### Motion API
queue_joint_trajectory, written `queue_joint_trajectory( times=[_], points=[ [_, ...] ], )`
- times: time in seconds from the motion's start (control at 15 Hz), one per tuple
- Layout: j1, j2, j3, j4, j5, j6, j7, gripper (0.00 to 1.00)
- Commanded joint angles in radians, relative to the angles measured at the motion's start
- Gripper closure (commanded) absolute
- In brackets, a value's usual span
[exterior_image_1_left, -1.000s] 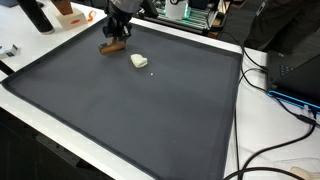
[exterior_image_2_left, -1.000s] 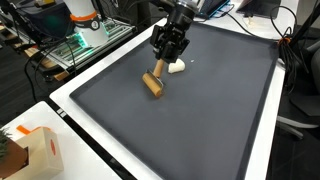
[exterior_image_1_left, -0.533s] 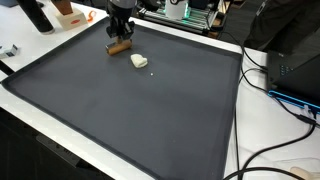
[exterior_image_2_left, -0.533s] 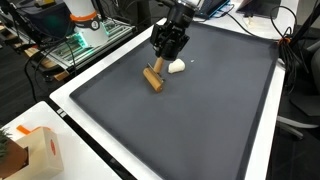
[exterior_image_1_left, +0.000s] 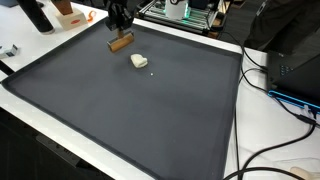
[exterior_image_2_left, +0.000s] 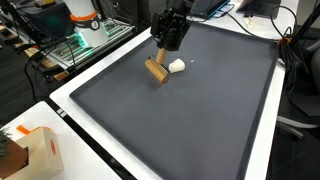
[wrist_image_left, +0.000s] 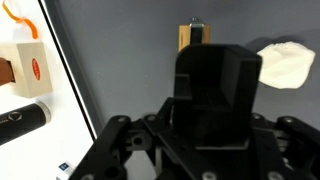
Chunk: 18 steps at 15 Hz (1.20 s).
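In an exterior view the gripper (exterior_image_1_left: 120, 30), jaws clenched on the wooden roller (exterior_image_1_left: 120, 43), has risen at upper left; the white lump (exterior_image_1_left: 139, 61) stays put. In an exterior view the roller (exterior_image_2_left: 157, 69) hangs higher, tilted, beside the lump (exterior_image_2_left: 177, 66). In the wrist view the roller (wrist_image_left: 187, 37) sits top centre, the lump (wrist_image_left: 282, 65) at right.

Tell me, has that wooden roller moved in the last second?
Yes. In an exterior view the wooden roller has risen higher above the dark mat near the white lump, which stayed put, and now hangs right beside it.
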<state>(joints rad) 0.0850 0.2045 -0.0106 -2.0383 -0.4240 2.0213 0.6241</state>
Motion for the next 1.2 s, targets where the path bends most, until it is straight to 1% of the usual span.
queue_joint_trajectory(
  times=[0.0,0.13,0.4,0.73,0.93,1.13],
  points=[
    [-0.023,-0.084,0.005,-0.023,0.089,0.0,-0.156,0.77],
    [-0.035,-0.115,0.008,-0.025,0.157,0.011,-0.266,0.77],
    [-0.064,-0.165,0.008,-0.028,0.333,0.049,-0.527,0.77],
    [-0.093,-0.201,0.001,-0.038,0.52,0.09,-0.869,0.77],
    [-0.106,-0.205,-0.003,-0.042,0.64,0.088,-1.078,0.77],
    [-0.119,-0.193,-0.005,-0.039,0.772,0.06,-1.285,0.77]
  ],
)
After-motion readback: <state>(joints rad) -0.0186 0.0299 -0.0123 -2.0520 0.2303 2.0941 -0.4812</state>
